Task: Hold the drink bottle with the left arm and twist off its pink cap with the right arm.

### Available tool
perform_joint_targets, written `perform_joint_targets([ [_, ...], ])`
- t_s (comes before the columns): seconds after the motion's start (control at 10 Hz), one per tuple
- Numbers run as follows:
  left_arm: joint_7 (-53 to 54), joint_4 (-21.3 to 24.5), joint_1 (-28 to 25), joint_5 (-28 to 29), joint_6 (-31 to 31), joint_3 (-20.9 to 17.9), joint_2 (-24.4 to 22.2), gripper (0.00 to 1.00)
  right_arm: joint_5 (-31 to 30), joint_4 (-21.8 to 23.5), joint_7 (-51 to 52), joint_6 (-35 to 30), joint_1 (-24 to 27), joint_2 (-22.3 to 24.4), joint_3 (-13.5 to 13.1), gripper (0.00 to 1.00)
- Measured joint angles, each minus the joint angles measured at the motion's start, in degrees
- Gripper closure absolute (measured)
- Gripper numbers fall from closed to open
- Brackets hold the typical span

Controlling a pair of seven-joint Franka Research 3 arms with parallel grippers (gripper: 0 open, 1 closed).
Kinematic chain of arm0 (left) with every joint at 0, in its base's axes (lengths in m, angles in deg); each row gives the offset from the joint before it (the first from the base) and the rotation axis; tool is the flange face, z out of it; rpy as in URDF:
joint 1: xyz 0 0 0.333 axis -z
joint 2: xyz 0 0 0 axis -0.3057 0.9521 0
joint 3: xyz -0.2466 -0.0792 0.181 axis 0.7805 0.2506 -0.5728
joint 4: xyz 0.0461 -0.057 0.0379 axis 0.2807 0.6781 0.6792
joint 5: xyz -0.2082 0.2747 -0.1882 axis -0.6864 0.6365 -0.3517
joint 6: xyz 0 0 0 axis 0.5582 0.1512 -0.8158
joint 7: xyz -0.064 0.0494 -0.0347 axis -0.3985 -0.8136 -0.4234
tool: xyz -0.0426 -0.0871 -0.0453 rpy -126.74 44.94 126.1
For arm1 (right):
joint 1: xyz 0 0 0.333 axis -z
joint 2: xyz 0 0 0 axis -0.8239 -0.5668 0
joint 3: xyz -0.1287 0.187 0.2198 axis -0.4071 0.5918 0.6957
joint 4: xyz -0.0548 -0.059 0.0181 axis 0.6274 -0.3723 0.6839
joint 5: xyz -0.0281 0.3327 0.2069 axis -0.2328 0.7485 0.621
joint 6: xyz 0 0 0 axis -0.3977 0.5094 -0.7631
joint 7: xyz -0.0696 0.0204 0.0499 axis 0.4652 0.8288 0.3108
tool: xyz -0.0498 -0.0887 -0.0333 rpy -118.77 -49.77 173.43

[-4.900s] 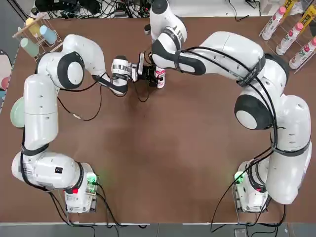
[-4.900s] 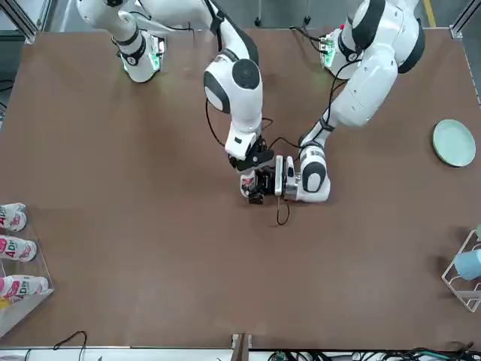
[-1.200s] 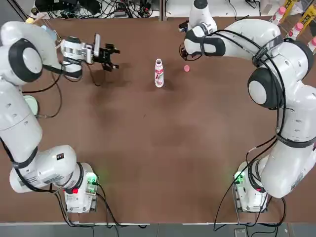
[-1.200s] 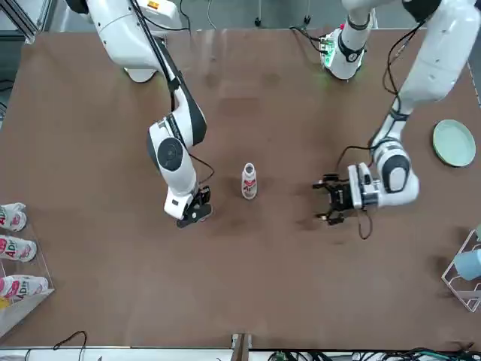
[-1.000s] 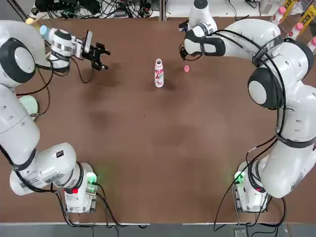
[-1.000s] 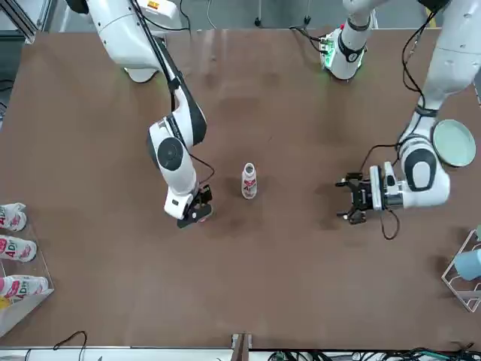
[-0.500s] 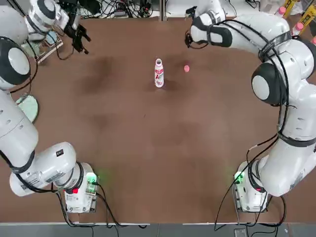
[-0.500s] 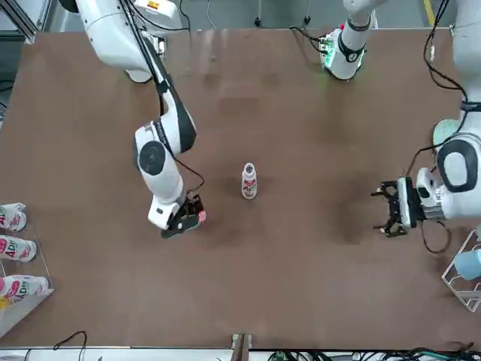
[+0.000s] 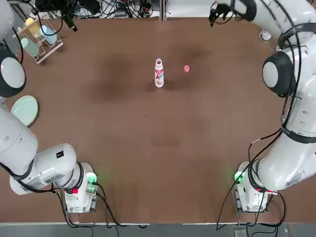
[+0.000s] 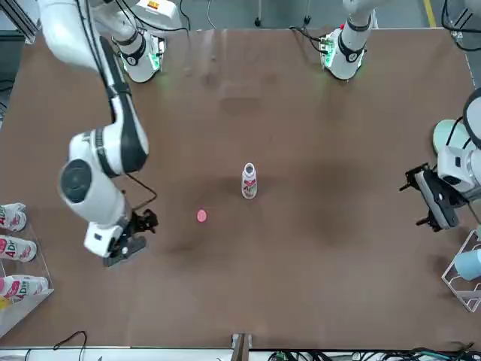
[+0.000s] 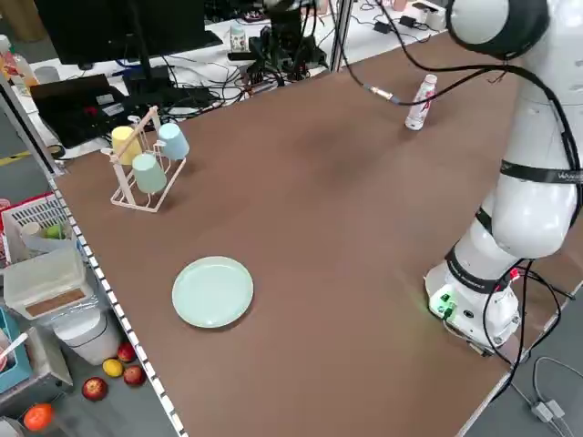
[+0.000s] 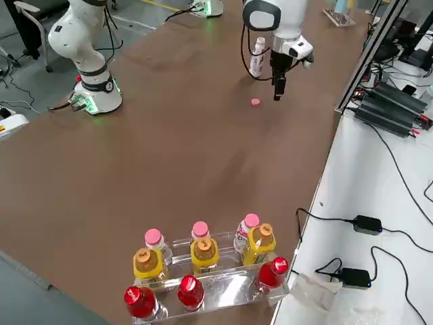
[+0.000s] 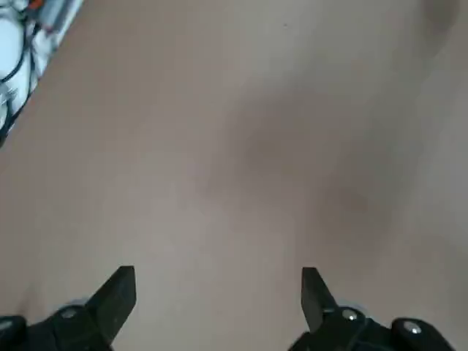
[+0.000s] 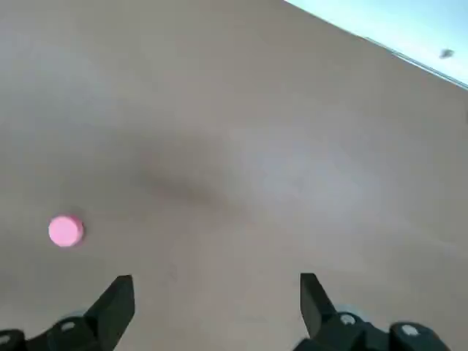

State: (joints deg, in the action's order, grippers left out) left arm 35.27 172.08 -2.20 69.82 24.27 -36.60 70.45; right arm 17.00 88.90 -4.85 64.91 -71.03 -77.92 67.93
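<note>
The drink bottle (image 9: 158, 73) stands upright near the table's middle with its white neck bare; it also shows as the bottle (image 10: 249, 181) and the bottle (image 12: 257, 55). The pink cap (image 9: 186, 68) lies on the table beside it, apart from it, and shows as the cap (image 10: 201, 216) and the cap (image 14: 66, 230). My right gripper (image 10: 126, 241) hangs open and empty, a little way from the cap toward the table's far edge. My left gripper (image 10: 431, 199) is open and empty, far off near the cup rack. Only bare table shows between the left fingers (image 13: 117, 292).
A wire rack with pastel cups (image 9: 37, 34) and a green plate (image 9: 24, 109) sit on the robot's left side of the table. A clear rack of taller bottles (image 12: 203, 264) stands at the robot's right. Cables run along the far edge.
Both arms have swung outward from the bottle: the left gripper toward the cup rack, the right gripper toward the far right edge. Bottle and cap have not moved.
</note>
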Motion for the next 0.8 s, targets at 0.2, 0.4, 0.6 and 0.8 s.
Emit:
perform_joint_targets([
  [0.2,-18.10,0.04,0.97,1.09,-2.99,0.10,-3.65,0.00,1.09,-4.32,-1.01,-7.94,2.18,3.79,-0.28,0.00],
  [0.4,-29.06,-1.16,0.92,2.17,-5.39,0.05,-5.51,0.00,2.23,-5.26,-2.91,-17.98,5.70,11.34,-1.18,0.00],
  [0.6,-43.61,-4.75,1.91,4.38,-9.88,0.10,-6.18,0.00,2.47,-5.31,-6.20,-26.02,9.25,19.35,-1.95,0.00],
  [0.8,-51.11,-7.46,3.73,7.80,-13.71,0.17,-6.40,0.00,2.48,-5.13,-8.86,-31.36,11.26,25.54,-2.16,0.00],
])
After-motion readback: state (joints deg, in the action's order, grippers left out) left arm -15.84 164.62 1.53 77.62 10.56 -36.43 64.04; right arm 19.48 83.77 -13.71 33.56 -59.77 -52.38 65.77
